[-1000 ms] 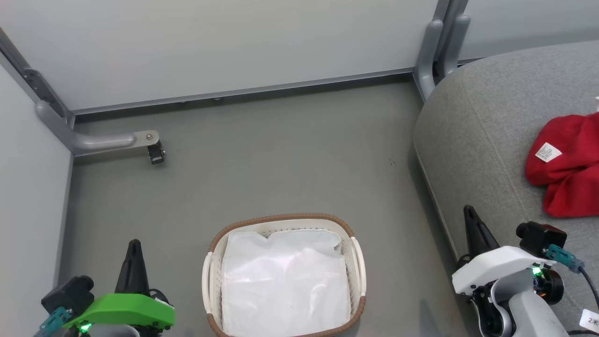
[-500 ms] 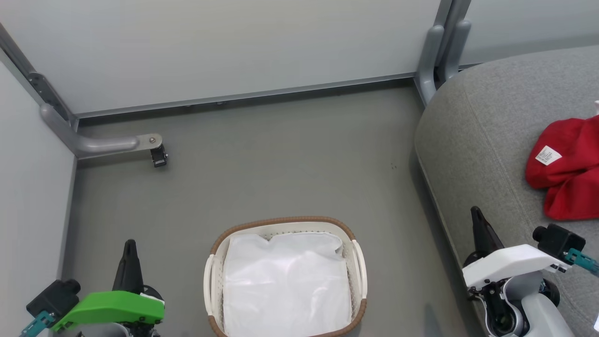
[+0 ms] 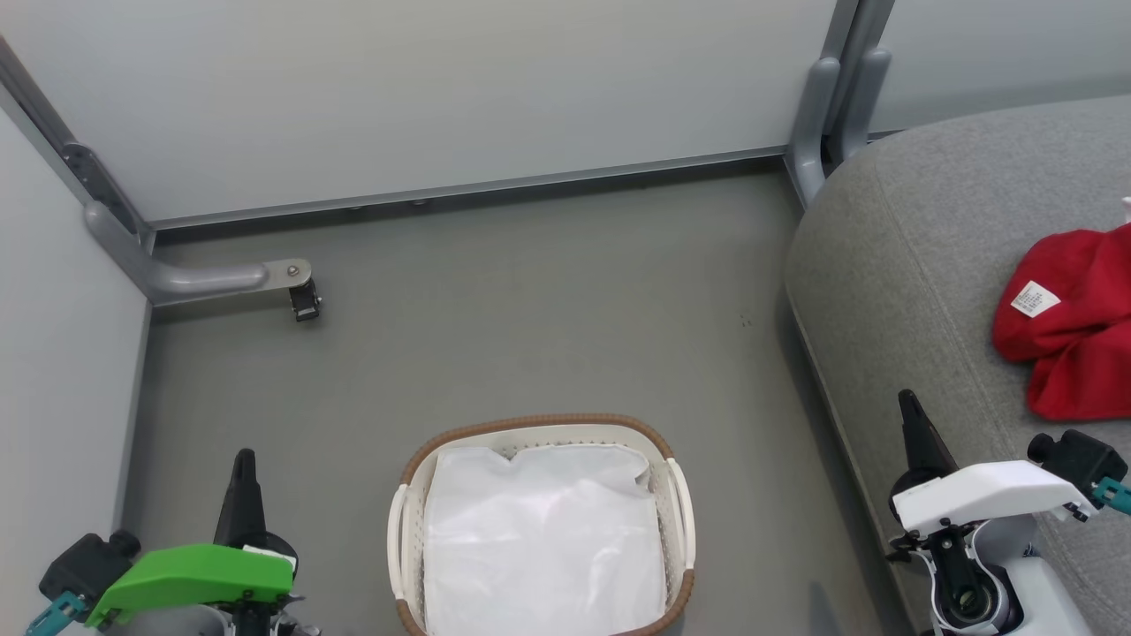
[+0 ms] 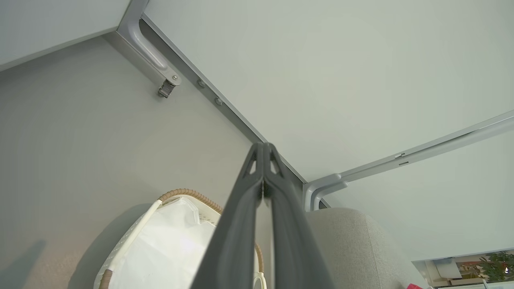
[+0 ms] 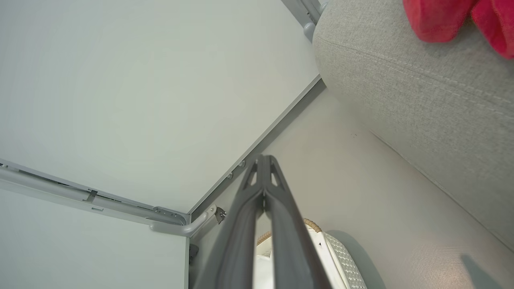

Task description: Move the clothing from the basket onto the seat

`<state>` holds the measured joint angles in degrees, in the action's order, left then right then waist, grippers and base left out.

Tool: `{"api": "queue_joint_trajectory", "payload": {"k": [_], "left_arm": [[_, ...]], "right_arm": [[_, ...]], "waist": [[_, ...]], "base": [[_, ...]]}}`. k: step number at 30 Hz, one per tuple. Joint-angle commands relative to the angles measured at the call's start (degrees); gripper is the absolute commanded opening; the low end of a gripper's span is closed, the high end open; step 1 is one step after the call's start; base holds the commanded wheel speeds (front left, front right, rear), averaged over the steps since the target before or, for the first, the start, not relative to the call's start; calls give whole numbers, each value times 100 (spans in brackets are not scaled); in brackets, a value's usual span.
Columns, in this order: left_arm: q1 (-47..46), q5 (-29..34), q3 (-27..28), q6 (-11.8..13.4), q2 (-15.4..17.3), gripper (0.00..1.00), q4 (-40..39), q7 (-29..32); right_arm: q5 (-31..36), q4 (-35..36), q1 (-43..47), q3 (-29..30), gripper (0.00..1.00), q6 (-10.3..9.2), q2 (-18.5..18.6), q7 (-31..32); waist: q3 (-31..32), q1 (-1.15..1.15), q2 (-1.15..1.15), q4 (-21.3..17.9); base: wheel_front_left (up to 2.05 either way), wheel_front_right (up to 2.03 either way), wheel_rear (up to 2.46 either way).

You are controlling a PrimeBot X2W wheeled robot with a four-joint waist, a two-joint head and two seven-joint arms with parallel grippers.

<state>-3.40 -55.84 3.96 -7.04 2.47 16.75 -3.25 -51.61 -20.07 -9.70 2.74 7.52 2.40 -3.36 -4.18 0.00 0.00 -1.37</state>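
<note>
- We are holding our left pincer left of the basket, its fingers pressed together on nothing.
- The basket is sitting on the floor, holding its white liner.
- We are holding our right pincer near the edge of the seat, its fingers together and empty.
- The red clothing is lying on the seat, well apart from the basket.

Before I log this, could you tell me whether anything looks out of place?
Nothing stands out: the red clothing lies bunched on the seat, and the basket stands upright with its white liner inside.
</note>
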Motion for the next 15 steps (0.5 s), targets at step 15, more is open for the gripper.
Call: {"api": "queue_joint_trajectory", "payload": {"k": [15], "left_arm": [[-211, -1019, 94, -30, 41, 0, -135, 273]], "right_arm": [[-1125, 228, 113, 120, 0, -2, 41, 278]], "waist": [[81, 0, 0, 28]], "base": [[0, 0, 0]]}}
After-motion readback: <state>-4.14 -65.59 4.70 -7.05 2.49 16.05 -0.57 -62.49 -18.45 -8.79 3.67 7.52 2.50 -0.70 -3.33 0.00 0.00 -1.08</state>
